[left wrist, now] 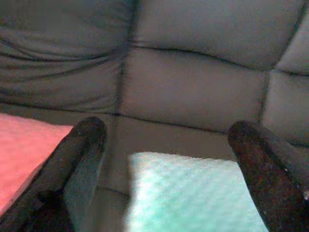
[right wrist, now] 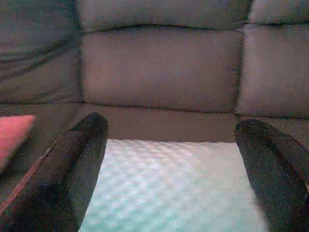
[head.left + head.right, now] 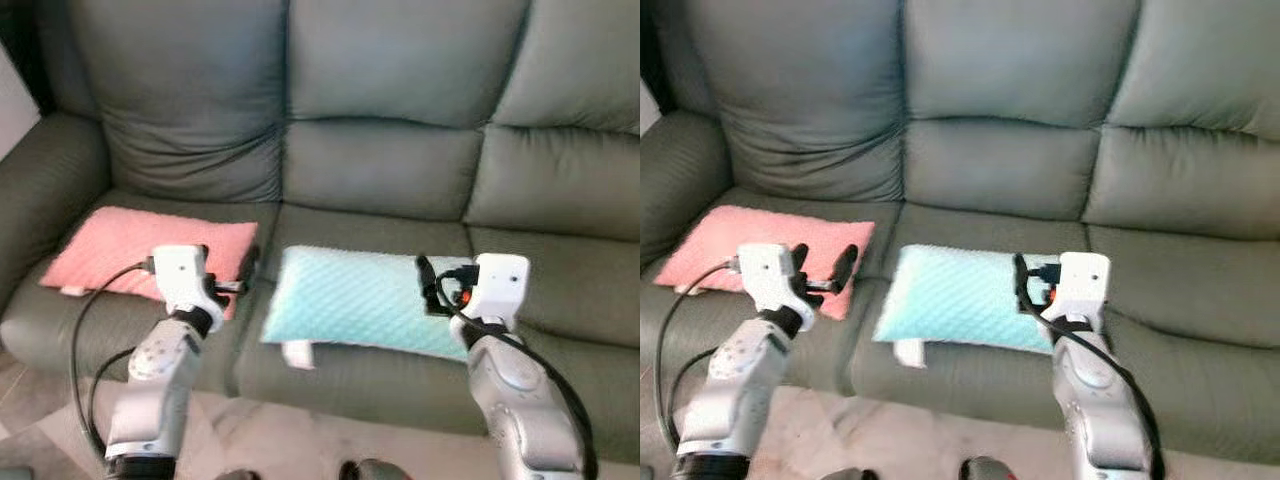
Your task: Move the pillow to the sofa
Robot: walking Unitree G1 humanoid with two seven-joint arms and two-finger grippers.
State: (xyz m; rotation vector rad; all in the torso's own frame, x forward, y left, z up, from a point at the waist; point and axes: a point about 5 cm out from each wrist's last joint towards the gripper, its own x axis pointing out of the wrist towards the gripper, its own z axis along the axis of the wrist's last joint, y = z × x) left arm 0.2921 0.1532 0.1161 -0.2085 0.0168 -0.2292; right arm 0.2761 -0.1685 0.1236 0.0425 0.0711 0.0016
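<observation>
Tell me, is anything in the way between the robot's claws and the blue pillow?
No, nothing visible blocks it. The light blue pillow already lies on the sofa's middle seat. The left gripper and right gripper are both open, with only air between them and the pillow. The pink pillow lies off to the left.

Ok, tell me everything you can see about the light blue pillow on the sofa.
The light blue pillow is a flat rectangle of pale aqua fabric with a quilted, waffle-like texture and a small white tag hanging off its front left corner. It lies flat on the middle seat cushion of the grey-green sofa, its front edge near the cushion's front edge. A pink pillow lies apart on the seat to its left. The left gripper and the right gripper hover at its ends, jaws open, not gripping it.
</observation>
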